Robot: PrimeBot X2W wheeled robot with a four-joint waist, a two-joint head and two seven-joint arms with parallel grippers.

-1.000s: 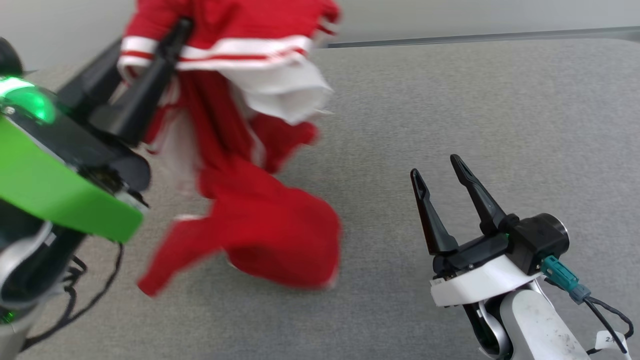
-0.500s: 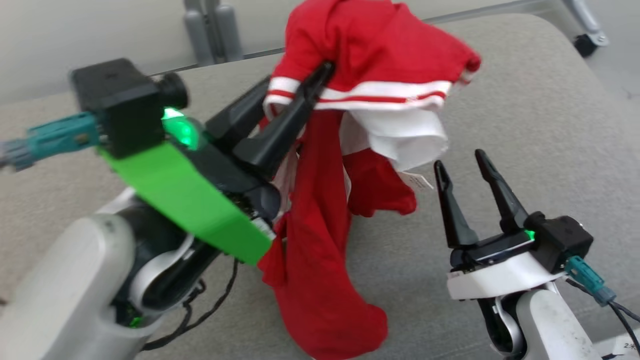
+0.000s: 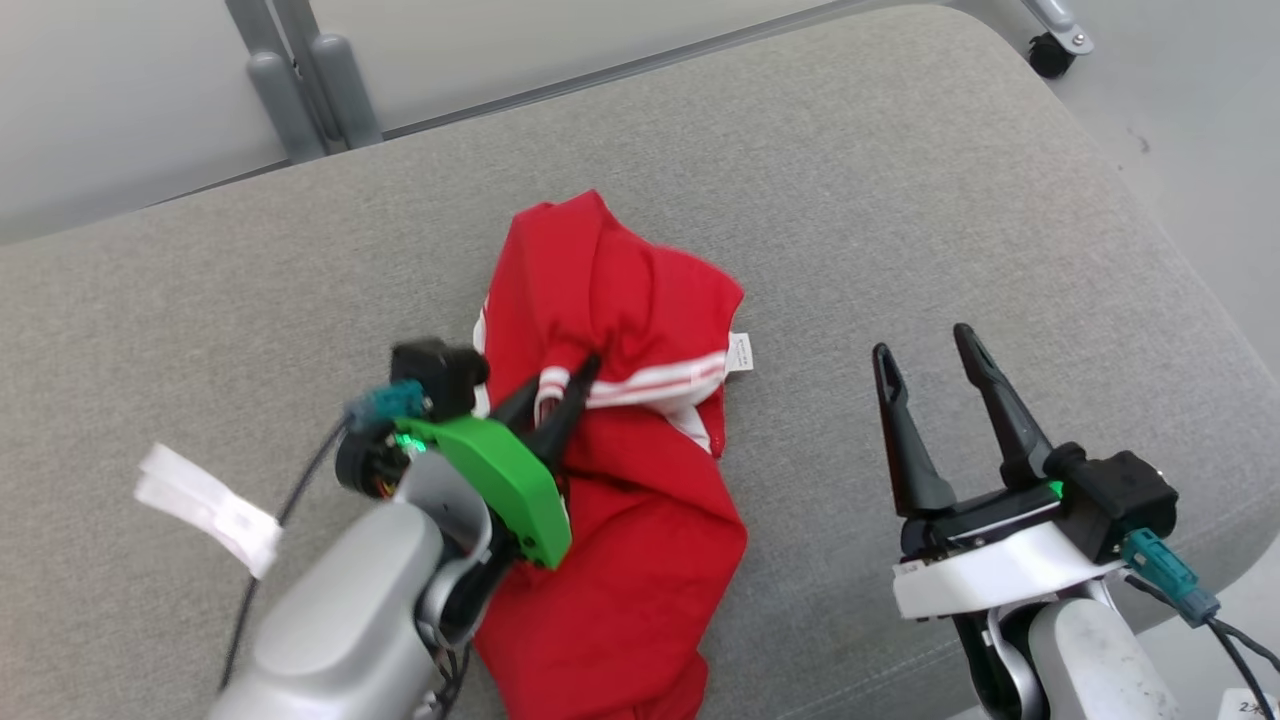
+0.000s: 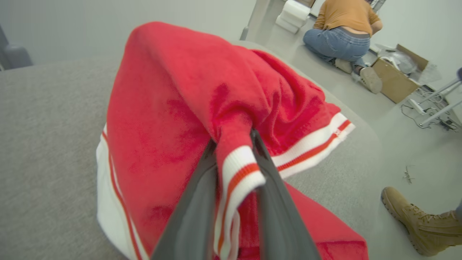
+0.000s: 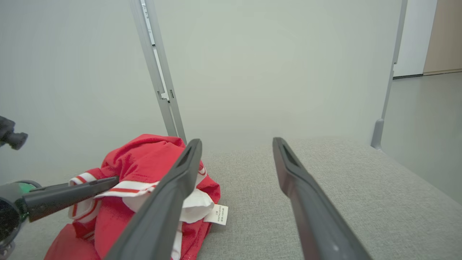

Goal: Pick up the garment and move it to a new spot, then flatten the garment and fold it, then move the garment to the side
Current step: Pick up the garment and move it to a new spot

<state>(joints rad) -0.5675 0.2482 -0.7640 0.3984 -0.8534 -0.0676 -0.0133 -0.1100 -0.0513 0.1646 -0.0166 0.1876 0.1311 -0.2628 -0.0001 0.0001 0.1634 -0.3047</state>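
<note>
The garment point(image 3: 620, 300), red with white-and-red striped bands, lies in a crumpled heap on the grey pad point(image 3: 900, 200), around the middle and a little to the left. Its near end trails toward the near edge, partly under the left forearm. A small white label point(image 3: 739, 353) sticks out at the heap's right side and rests on the pad.

The left gripper point(image 3: 560, 378) is clamped on a striped cuff point(image 4: 240, 169). In the left wrist view the cuff pokes out between the two fingers point(image 4: 274, 202), and red cloth bunches up beyond the tips. From the right wrist view the held edge sits a little above the pad.

The right gripper point(image 3: 922, 342) hangs to the right of the heap, apart from it, fingers spread wide with nothing between them.

A white tag is attached to the left arm's cable. Grey frame legs point(image 3: 300, 80) stand beyond the far edge. The left wrist view takes in a person kneeling point(image 4: 343, 32) on the floor by a cardboard box point(image 4: 395, 77), and a tan boot point(image 4: 415, 220) nearer the pad.
</note>
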